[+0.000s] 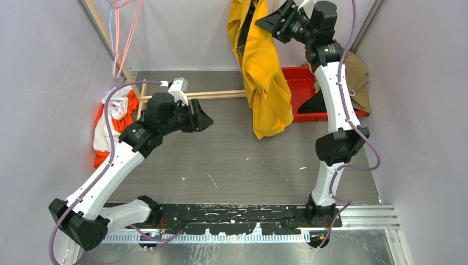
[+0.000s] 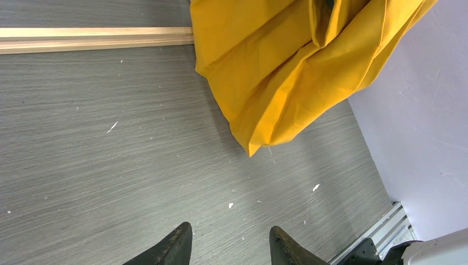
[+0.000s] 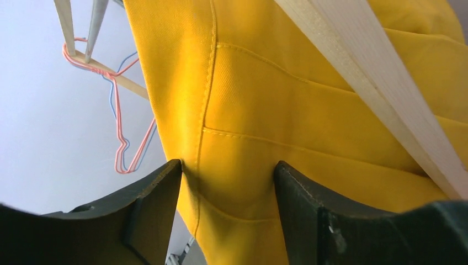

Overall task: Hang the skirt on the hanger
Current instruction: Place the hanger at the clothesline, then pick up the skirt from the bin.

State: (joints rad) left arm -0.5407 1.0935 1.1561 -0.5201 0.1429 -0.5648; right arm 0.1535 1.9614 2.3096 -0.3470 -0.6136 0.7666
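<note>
Hanging at the back of the cell, the yellow skirt drops from above the top edge of the overhead view. Its lower end is bunched in loose folds over the grey counter, just left of a red bin. What carries the skirt at its top cannot be made out; a dark strip shows in the folds there.

Right claw: raised high at the back, at the skirt's upper part. Fingers stand apart, open, with flat yellow fabric and a stitched seam filling the gap between them. The fabric is not pinched. A pale wooden bar runs diagonally across the skirt on the right of the right wrist view.

Left claw: open, nothing between the fingers. It hovers over bare counter, pointing toward the skirt's lower end and well apart from it.

A wooden rail lies across the counter from the left side up to the skirt. Pink and blue wire hangers hang at the back left, on a slanted wooden post, far from the skirt. An orange-and-white cloth is heaped at the left wall beside the left arm. An olive cloth sits at the right wall behind the right arm, by the bin. White specks are scattered on the counter.
</note>
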